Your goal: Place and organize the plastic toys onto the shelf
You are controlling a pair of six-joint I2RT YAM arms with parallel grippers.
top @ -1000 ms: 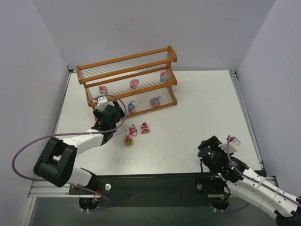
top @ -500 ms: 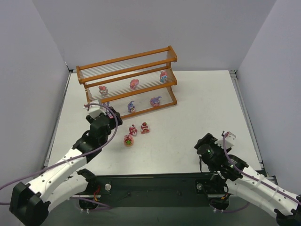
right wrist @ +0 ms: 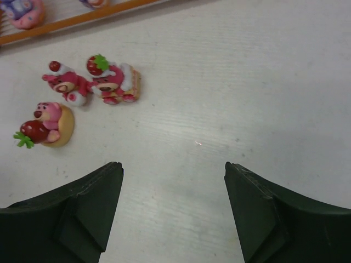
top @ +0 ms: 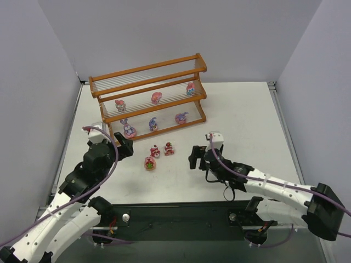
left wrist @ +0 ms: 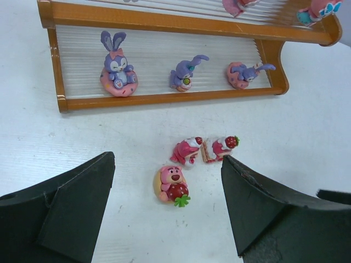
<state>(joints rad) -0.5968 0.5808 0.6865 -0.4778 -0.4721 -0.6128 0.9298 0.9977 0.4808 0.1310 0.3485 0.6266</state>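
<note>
White table (top: 241,115) holds the shelf (top: 148,69) and three loose toys (top: 154,150).

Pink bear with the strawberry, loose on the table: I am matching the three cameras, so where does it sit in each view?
Top external: pink bear left of centre, in front of the shelf.
Left wrist: lower centre.
Right wrist: left edge, mid-height.
Shared landmark: the two red toys between it and the shelf, in all three views.
</note>
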